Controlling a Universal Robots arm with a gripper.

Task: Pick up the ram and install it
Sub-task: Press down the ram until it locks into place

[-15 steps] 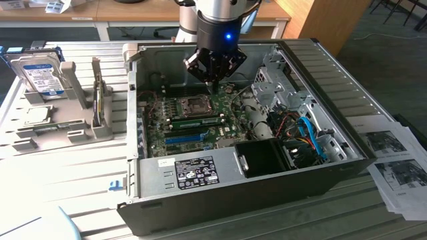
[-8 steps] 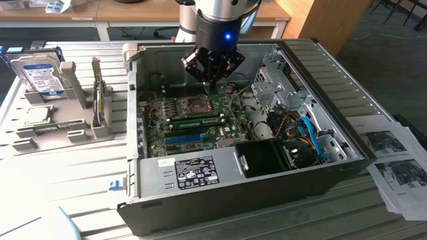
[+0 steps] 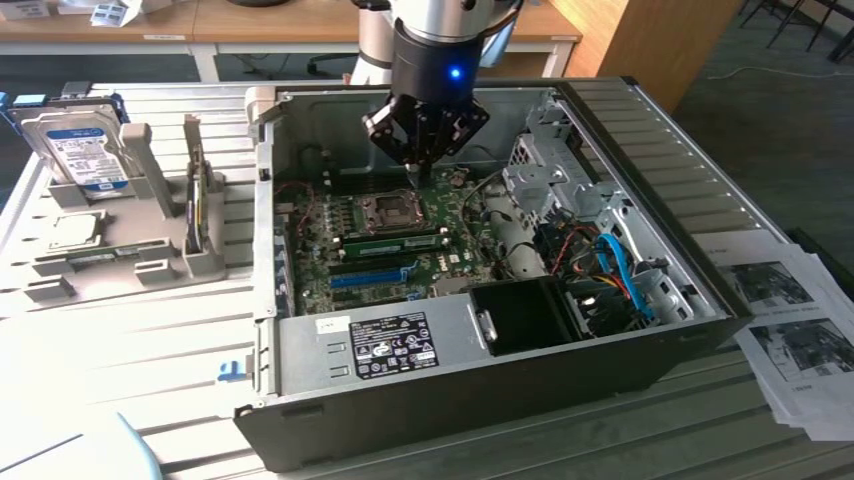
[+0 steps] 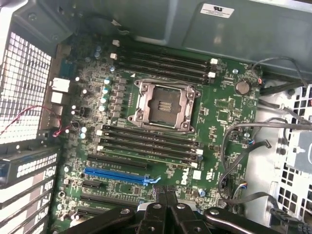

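My gripper (image 3: pixel 416 165) hangs inside the open computer case (image 3: pixel 694 300), just above the motherboard (image 3: pixel 400 262) near the empty CPU socket (image 3: pixel 395 208). Its black fingers (image 4: pixel 171 207) are pressed together with nothing between them. A long green stick, the ram (image 3: pixel 395 241) by its look, lies along the memory slots (image 4: pixel 148 146) beside the socket, below and a little in front of the fingertips. I cannot tell whether it is fully seated. The gripper is not touching it.
A bright blue slot (image 3: pixel 368 277) runs in front of the memory slots. Cables and a drive cage (image 3: pixel 561 165) crowd the case at the exterior view's right. At the left, a grey holder (image 3: pixel 147 265) carries a hard drive (image 3: pixel 83 150), a CPU chip (image 3: pixel 74 230) and a thin board on edge (image 3: pixel 198 212). Printed sheets (image 3: pixel 794 330) lie at the right.
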